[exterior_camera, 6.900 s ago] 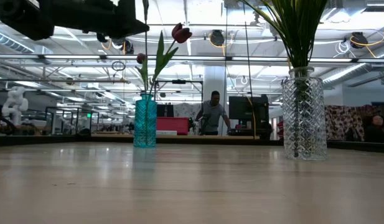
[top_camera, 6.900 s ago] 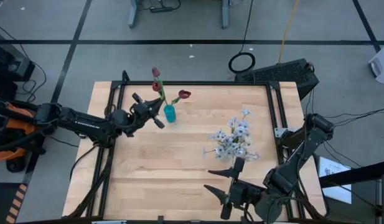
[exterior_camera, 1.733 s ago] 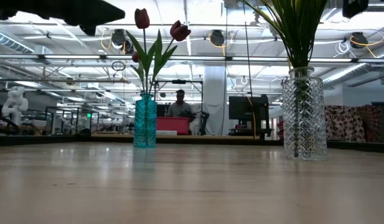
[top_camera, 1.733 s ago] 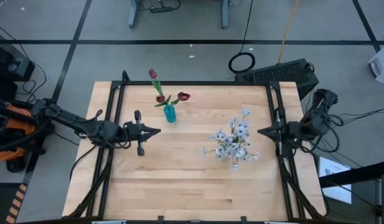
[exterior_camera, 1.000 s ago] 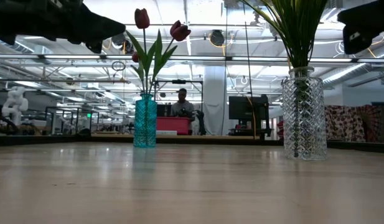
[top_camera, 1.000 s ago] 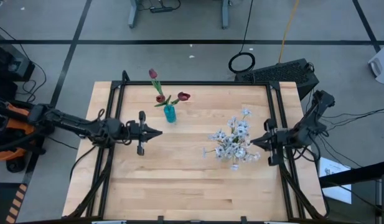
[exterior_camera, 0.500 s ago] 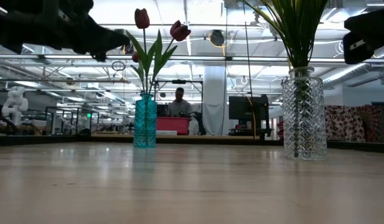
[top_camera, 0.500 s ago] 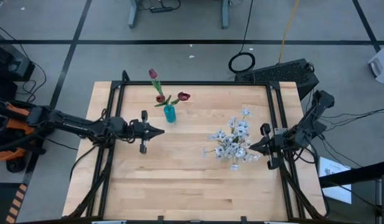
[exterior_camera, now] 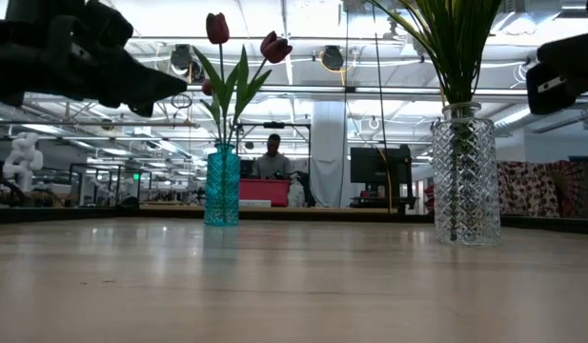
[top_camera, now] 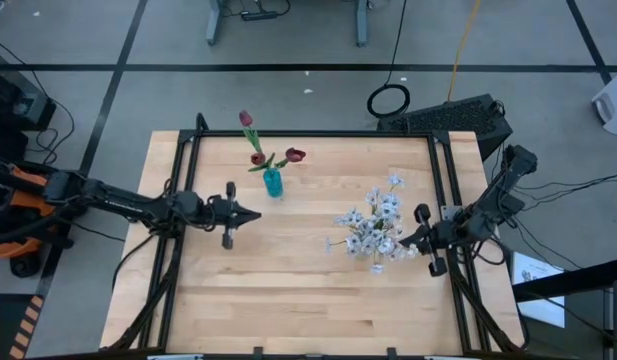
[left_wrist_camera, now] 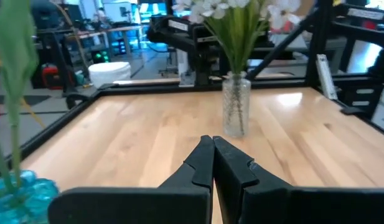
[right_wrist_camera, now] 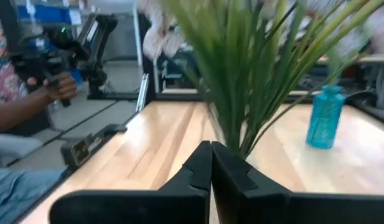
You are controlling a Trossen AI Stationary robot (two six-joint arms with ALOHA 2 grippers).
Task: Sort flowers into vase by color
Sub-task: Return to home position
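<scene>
Dark red tulips (top_camera: 271, 157) stand with their stems in a small blue vase (top_camera: 273, 182) at the table's far left. Sprays of white blossoms (top_camera: 373, 225) stand in a clear cut-glass vase (exterior_camera: 465, 176) right of the middle. My left gripper (top_camera: 256, 214) hovers shut and level just near of the blue vase, pointing toward the table's right. My right gripper (top_camera: 403, 238) is shut and level too. It points toward the table's left, with its tip right beside the white sprays' green stems (right_wrist_camera: 254, 81). Nothing is between either pair of fingers.
Black rails (top_camera: 184, 190) run along the table's left, right and far edges. Bare wood (top_camera: 288, 280) spreads over the near half and between the two vases. Beyond the table a person's hand (right_wrist_camera: 51, 87) holds a control handle, and a person (exterior_camera: 272, 157) stands far behind.
Both grippers have sunk toward the table and turned, and the right one has closed. My right gripper has also moved toward the far edge, alongside the white flowers. The vases and flowers have not moved.
</scene>
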